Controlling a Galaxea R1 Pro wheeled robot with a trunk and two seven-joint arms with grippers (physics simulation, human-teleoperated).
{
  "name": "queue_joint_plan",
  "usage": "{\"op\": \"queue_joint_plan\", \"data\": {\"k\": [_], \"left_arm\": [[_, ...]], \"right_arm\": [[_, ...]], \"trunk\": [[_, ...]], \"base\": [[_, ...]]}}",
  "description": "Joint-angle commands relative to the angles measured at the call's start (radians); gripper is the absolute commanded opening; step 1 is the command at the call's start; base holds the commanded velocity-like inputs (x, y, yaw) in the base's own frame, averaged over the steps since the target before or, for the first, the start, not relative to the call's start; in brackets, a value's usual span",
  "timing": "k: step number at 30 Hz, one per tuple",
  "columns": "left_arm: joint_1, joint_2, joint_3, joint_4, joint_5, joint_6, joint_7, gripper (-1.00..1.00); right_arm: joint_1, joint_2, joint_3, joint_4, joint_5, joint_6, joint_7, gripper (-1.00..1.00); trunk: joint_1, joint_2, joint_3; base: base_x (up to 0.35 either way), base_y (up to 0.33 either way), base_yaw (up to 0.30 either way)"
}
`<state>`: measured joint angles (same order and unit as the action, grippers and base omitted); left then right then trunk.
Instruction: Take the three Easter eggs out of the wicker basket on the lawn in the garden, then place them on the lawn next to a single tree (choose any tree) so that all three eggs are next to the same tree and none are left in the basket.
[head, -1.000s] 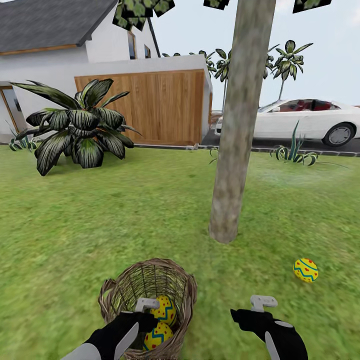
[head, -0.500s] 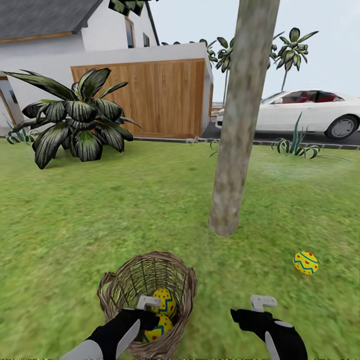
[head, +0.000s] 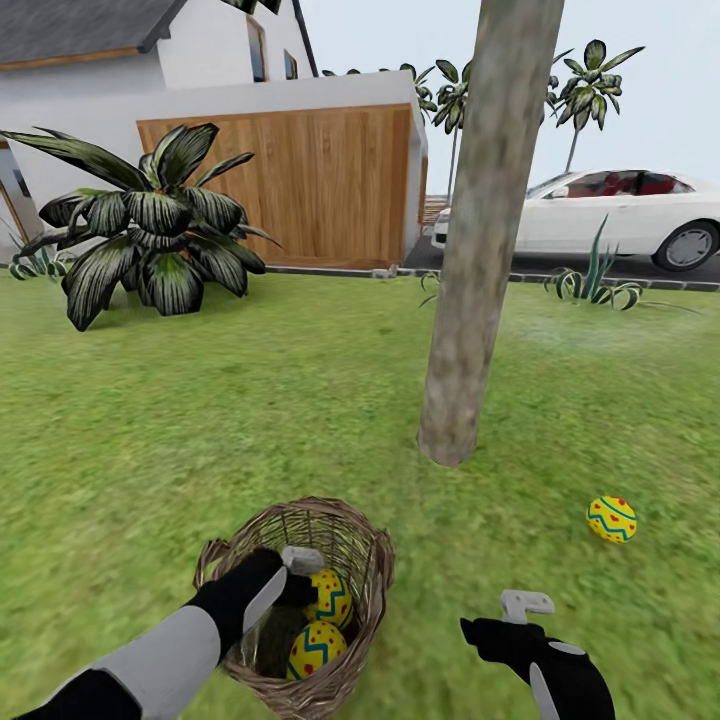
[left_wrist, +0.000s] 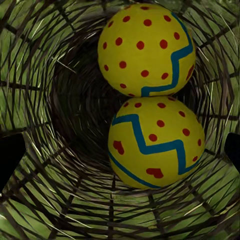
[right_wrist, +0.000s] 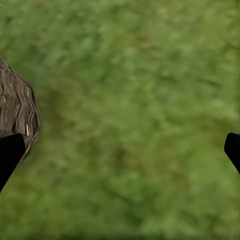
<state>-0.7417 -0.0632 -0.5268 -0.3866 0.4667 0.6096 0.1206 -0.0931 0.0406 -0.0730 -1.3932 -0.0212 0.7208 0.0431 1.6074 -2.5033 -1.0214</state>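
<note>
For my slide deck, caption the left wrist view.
Open left gripper looks into the brown woven wicker basket at two yellow, red-dotted, blue-zigzag Easter eggs, touching.

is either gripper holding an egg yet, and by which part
Nothing is held. The left gripper is open over the basket, above its two eggs. The right gripper is open over bare grass.
</note>
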Motion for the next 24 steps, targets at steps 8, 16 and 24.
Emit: {"op": "queue_joint_plan", "data": {"k": [8, 16, 24], "left_arm": [[-0.064, 0.002, -0.007, -0.005, 0.012, 0.086, 0.007, 1.0], [-0.085, -0.009, -0.004, -0.009, 0.011, 0.12, 0.015, 1.0], [-0.084, -0.01, -0.003, -0.004, 0.012, 0.081, 0.013, 1.0]], "right_arm": [[0.0, 0.0, -0.002, -0.001, -0.002, 0.005, 0.004, 1.0], [0.0, -0.002, -0.004, -0.001, -0.002, 0.005, 0.004, 1.0], [0.0, -0.001, -0.004, -0.001, -0.001, 0.005, 0.004, 1.0]], "trunk": [[0.0, 0.0, -0.001], [0.0, 0.0, -0.001], [0.0, 0.0, -0.001]], "base": [[0.0, 0.0, 0.0], [0.0, 0.0, 0.0], [0.0, 0.0, 0.0]]}}
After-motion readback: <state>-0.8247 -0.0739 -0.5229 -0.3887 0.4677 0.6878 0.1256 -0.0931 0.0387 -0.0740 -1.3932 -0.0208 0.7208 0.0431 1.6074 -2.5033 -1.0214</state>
